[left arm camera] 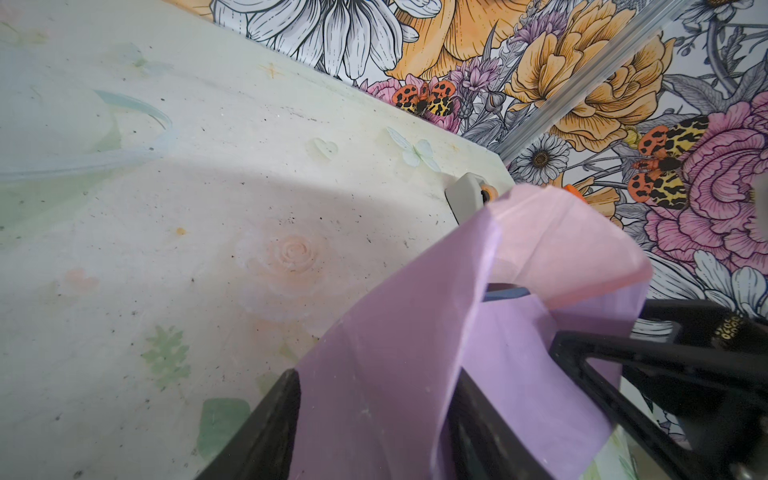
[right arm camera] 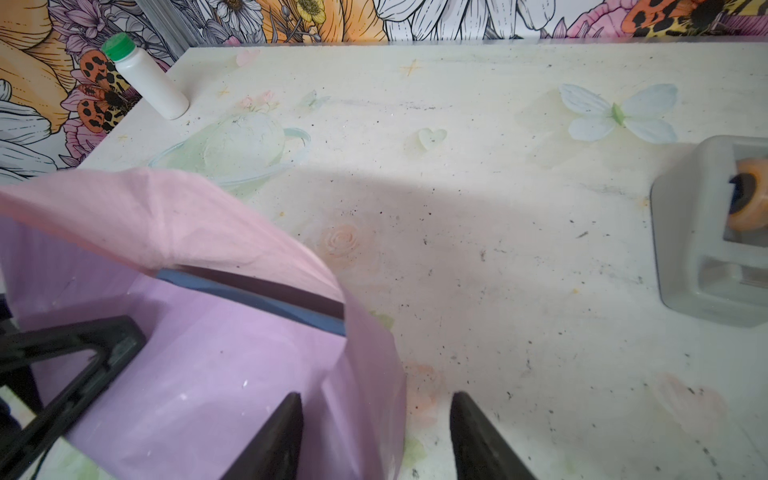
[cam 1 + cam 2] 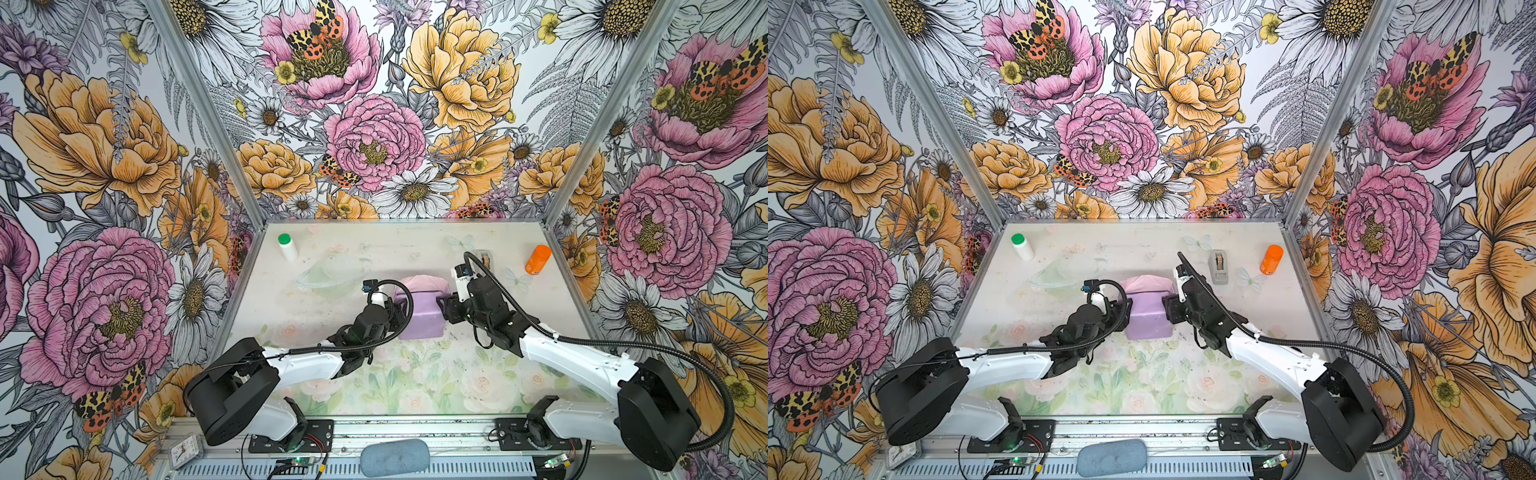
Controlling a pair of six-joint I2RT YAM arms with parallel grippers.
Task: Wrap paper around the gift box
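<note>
A white bottle [image 3: 287,246] with a green cap sits well behind and to the left of the box [image 2: 249,299], which rests on the table [image 3: 415,245] all but swaddled in the paper [image 3: 419,320]. Only a blue sliver of its far edge shows in the wrist views, beneath a pink flap arching over that end. At the box's left side, the left gripper [image 1: 376,378] has its jaws apart, the lilac sheet filling the gap between them and one finger [image 2: 83,334] resting on the papered top. At the box's right side, the right gripper [image 2: 374,397] also stands with jaws apart, one finger [image 2: 270,436] against the paper, the other over bare table, nothing clamped. Behind and to the right of the box sits a grey tape dispenser [image 3: 1218,266], and farther right of the box an orange bottle [image 3: 539,259], both well clear of it.
</note>
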